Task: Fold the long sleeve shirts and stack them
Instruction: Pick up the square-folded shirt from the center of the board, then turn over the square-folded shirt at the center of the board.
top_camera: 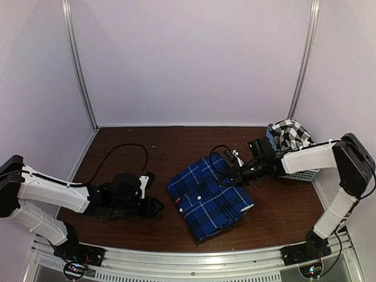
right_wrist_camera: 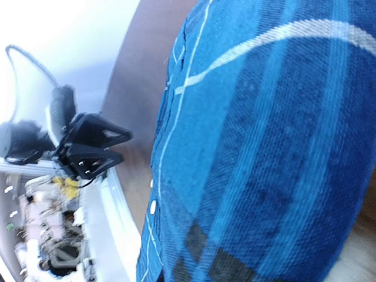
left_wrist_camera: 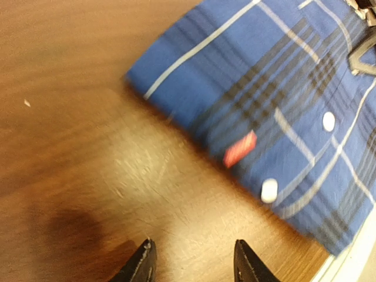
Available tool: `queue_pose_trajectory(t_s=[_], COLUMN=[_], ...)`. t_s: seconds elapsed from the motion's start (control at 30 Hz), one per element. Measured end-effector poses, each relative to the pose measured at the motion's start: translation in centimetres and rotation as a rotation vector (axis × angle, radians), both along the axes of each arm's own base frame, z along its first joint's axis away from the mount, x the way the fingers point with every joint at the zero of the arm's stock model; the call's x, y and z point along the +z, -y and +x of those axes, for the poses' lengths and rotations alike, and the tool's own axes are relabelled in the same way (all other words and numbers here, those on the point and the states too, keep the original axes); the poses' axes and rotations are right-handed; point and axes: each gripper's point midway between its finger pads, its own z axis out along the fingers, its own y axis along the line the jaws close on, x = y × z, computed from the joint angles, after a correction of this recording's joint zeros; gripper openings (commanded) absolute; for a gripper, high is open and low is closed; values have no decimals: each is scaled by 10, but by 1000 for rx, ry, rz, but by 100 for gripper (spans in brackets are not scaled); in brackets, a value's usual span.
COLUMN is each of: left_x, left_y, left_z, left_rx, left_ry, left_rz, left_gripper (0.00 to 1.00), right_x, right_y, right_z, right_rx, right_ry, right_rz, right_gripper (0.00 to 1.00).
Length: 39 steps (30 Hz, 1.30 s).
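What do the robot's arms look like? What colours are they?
The left arm and right arm have smooth white shells and chunky black joints. The left tool and right tool are black; the left one's fingers are pointed. A thin black cable loops off each wrist.

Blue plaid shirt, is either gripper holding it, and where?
Left gripper open, empty. Right gripper sits at the blue plaid shirt's right edge; a grip cannot be confirmed.
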Motion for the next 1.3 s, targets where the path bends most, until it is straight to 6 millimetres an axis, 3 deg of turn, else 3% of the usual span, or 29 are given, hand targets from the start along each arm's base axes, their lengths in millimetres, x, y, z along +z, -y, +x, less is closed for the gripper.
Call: queue_pose_trajectory(t_s=[0.13, 0.37, 0.5, 0.6, 0.77, 0.83, 0.97, 1.07, 1.23, 1.3], left_x=[21, 44, 44, 42, 40, 38, 37, 35, 40, 44], left_y=[-12, -46, -58, -64, -70, -72, -77, -83, -92, -95], left_z=[17, 51, 56, 56, 57, 57, 59, 60, 62, 64], left_rx=[48, 151, 170, 176, 187, 191, 207, 224, 256, 269], left_ry=[66, 139, 149, 145, 138, 133, 131, 127, 134, 146], left_rz=[27, 83, 125, 145, 160, 168, 182, 198, 205, 200], left_gripper=[46, 46, 46, 46, 46, 46, 46, 46, 54, 60], right_x=[47, 142, 148, 122, 67, 56, 35, 16, -17, -25], right_y=[45, 135, 169, 174, 139, 113, 48, 11, -53, -74], right_z=[32, 81, 87, 87, 77, 73, 55, 36, -1, -14], right_rx=[-141, -442, -523, -504, -371, -329, -256, -200, -105, -79], right_ry=[156, 434, 453, 421, 392, 415, 492, 526, 575, 593], right_rz=[-153, -603, -845, -1047, -1304, -1360, -1420, -1433, -1397, -1365], right_gripper=[0, 0, 0, 0, 0, 0, 10, 25, 70, 83])
